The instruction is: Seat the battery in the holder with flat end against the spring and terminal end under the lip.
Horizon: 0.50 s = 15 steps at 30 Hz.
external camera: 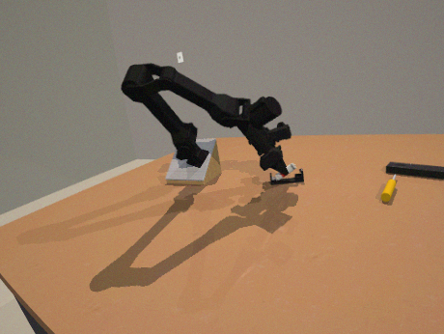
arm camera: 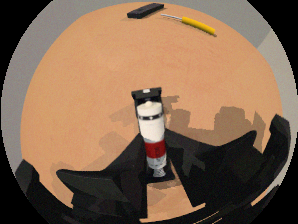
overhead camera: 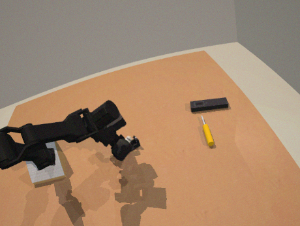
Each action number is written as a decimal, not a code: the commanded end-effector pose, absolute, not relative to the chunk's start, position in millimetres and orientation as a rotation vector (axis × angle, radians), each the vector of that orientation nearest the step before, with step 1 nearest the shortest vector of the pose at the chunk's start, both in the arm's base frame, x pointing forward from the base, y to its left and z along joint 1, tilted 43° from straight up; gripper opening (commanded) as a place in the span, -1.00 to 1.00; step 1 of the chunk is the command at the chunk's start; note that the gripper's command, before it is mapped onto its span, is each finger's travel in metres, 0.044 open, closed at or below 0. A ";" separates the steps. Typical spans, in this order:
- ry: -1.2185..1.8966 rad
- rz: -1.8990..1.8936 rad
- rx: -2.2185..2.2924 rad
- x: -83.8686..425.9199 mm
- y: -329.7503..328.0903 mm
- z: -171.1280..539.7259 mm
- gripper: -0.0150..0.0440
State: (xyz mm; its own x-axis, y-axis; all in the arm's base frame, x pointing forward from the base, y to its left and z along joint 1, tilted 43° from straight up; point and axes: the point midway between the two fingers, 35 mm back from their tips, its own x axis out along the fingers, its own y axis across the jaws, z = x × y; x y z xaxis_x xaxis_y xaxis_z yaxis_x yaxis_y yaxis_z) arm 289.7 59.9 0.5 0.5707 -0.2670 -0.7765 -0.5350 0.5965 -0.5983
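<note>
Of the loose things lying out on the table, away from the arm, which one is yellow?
The screwdriver: it has the yellow handle, whereas the bar-shaped object beside it is black.

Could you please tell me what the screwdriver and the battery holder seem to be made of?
Screwdriver: probably glossy yellow plastic for the handle, judging by its even colour, and metal for the thin, silvery-grey shaft.
Battery holder: likely moulded black plastic, given its uniform dark, rather matt walls, though painted metal is possible.
</note>
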 end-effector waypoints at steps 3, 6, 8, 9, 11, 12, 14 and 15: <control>1.002 0.191 -0.964 283.6 54.7 0.9 -0.29; 1.006 0.191 -0.963 282.9 54.2 1.1 -0.29; 1.009 0.192 -0.963 282.9 54.2 1.0 -0.29; 1.010 0.192 -0.963 282.9 54.2 1.0 -0.29; 1.013 0.192 -0.962 282.9 54.2 0.9 -0.29; 1.013 0.192 -0.962 282.9 54.2 0.9 -0.29; 1.021 0.190 -0.961 283.3 54.3 0.5 -0.29; 1.026 0.188 -0.961 283.6 54.3 0.3 -0.29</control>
